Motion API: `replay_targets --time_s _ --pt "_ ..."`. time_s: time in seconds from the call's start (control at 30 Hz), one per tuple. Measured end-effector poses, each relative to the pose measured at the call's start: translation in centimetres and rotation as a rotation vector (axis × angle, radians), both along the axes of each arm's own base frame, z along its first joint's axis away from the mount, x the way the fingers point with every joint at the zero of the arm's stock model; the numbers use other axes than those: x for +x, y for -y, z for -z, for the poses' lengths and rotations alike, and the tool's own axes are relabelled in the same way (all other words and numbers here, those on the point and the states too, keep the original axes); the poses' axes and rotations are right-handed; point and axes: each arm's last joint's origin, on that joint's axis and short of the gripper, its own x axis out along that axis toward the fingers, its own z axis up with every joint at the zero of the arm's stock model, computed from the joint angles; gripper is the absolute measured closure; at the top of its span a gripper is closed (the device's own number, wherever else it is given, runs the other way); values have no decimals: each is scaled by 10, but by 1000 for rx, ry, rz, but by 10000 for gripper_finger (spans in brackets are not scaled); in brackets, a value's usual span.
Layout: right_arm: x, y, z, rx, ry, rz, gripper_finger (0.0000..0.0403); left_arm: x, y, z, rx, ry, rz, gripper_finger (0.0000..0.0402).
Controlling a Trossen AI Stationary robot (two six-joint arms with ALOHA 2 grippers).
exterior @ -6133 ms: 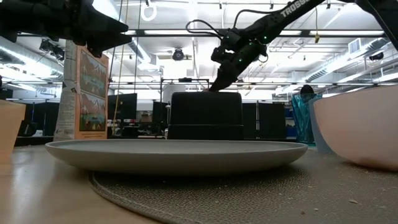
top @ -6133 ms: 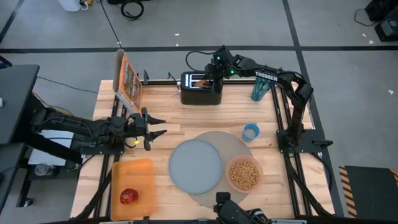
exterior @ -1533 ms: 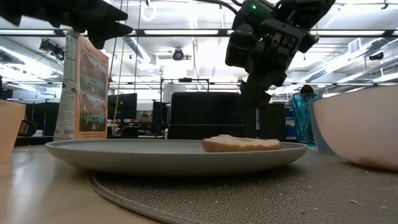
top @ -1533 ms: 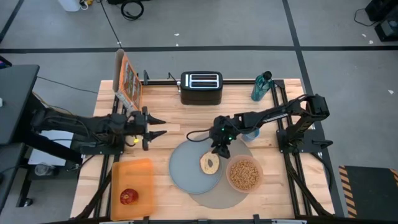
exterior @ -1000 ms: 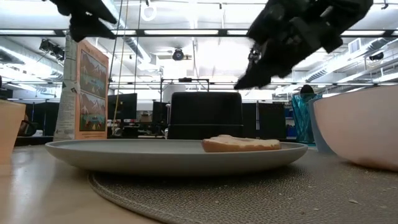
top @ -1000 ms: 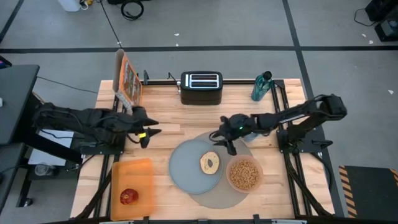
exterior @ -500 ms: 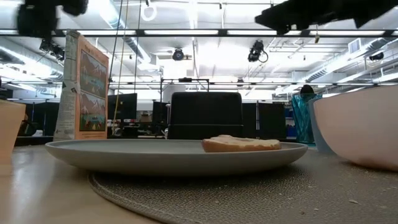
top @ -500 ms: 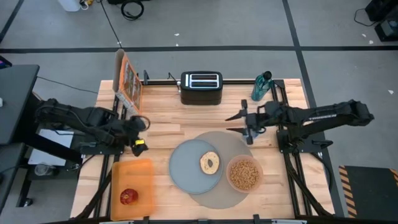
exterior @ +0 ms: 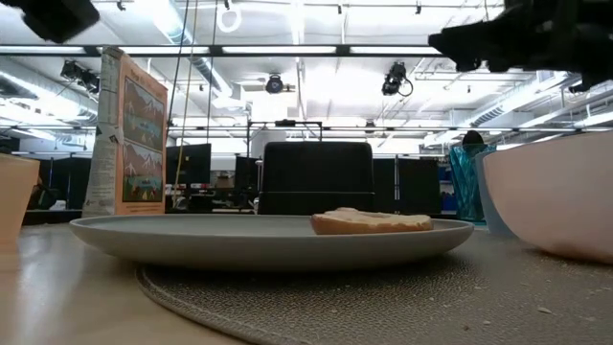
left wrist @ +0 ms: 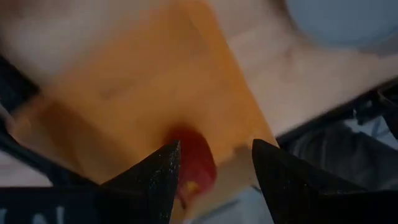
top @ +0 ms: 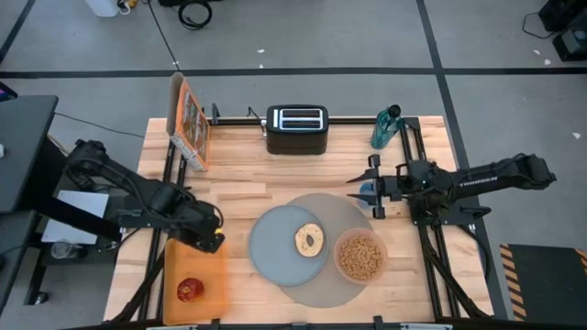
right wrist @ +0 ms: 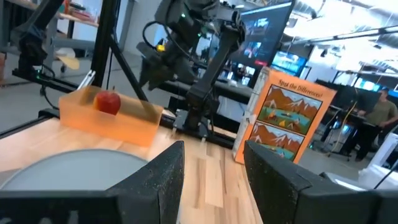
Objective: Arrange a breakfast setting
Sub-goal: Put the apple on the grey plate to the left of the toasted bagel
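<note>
the left pincer [top: 209, 240] hangs over the near-plate corner of the orange board [top: 194, 268], at about 8 o'clock on the counter [top: 248, 174]; its jaws stand apart with nothing between them, and in the left wrist view the small red apple [left wrist: 194, 160] shows through the gap, lying on the board [left wrist: 149, 93] below. from above, the apple [top: 190, 291] sits at the board's 6 o'clock end, apart from the pincer.

the right pincer [top: 359, 193] is at about 3 o'clock on the counter, off the mat's 1 o'clock edge, pointing toward the centre, jaws wide and empty.

the large round grey mat [top: 344, 211] lies at the counter's 5 o'clock. on it the blue-grey plate [top: 275, 243] overlaps the mat's 9 o'clock side, and the toasted bagel half [top: 309, 240] lies flat on the plate toward its 3 o'clock rim. the pink bowl [top: 360, 256], filled with cereal, sits on the mat at its 4 o'clock, just beside the plate.

the black toaster [top: 296, 129] stands at 12 o'clock, a cereal box [top: 189, 119] at 10 o'clock, a teal bottle [top: 385, 126] at 1 o'clock.
</note>
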Motion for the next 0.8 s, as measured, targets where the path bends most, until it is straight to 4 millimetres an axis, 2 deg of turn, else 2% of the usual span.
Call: replay_targets --time_s 0.17,0.43,0.57,0.8 --pt "-8 0 15 0 23 0 229 9 18 -15 -59 -26 -38 194" --pt "-15 0 30 3 26 0 229 20 34 -44 20 52 -91 194" --pt "-20 0 40 26 35 -3 229 26 50 -39 -26 -30 -115 194" --pt "-22 -4 41 26 62 -34 229 24 81 -18 -161 -374 -167 194"
